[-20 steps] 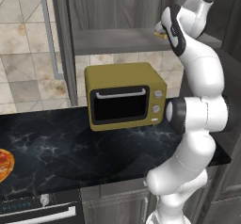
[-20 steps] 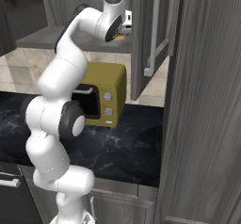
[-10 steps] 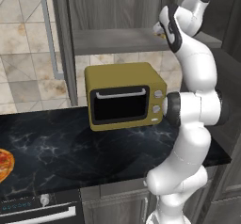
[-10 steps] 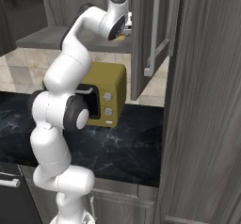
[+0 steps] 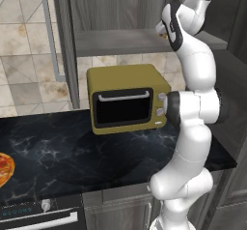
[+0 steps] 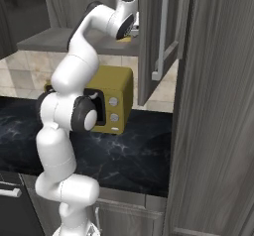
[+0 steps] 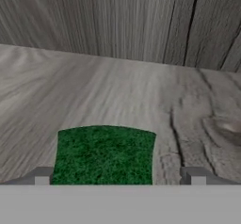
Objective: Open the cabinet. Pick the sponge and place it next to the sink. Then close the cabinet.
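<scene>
At the bottom centre of the hand view, the green sponge (image 7: 104, 155) is straddled, ungripped, by the wide-apart gripper (image 7: 119, 177) on the cabinet (image 5: 120, 11) shelf.

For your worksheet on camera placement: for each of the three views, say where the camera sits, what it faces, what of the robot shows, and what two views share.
Left base view: behind-left of the arm, facing the microwave and open cabinet; arm at right.
Right base view: behind-right, same microwave and cabinet; arm at left.
Hand view: on the hand, facing the shelf and sponge; open fingers flank the sponge.
</scene>
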You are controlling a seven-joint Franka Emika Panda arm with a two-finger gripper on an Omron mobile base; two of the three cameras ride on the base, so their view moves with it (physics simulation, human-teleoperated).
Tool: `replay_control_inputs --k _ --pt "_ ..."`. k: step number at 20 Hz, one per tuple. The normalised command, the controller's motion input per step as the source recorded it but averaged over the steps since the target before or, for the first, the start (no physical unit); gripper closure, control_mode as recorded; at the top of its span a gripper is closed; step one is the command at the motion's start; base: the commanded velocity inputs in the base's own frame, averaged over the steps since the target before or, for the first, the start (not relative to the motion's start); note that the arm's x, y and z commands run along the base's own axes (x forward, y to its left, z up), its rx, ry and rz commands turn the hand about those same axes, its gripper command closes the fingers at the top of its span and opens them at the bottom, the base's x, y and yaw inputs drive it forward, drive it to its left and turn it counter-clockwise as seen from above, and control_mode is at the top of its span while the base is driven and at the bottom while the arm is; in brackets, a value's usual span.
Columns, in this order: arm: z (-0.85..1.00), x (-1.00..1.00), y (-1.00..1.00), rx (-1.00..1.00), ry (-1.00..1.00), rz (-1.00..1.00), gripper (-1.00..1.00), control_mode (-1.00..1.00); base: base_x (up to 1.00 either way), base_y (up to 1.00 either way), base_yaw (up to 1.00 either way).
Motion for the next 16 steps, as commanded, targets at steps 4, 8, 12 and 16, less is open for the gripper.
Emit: replay_control_inputs --k 4,8,12,16 --pt "-0.24 0.02 0.00 0.00 0.03 0.00 -1.00 -1.00 0.00 0.00 0.00" --pt "-0.01 0.00 0.00 0.00 0.03 0.00 -1.00 -1.00 0.00 0.00 0.00" --pt "0.00 0.00 0.00 0.00 0.00 0.00 1.00 -1.00 0.00 0.00 0.00" --pt "0.00 0.00 0.00 0.00 0.00 0.00 1.00 -1.00 0.00 0.00 0.00"
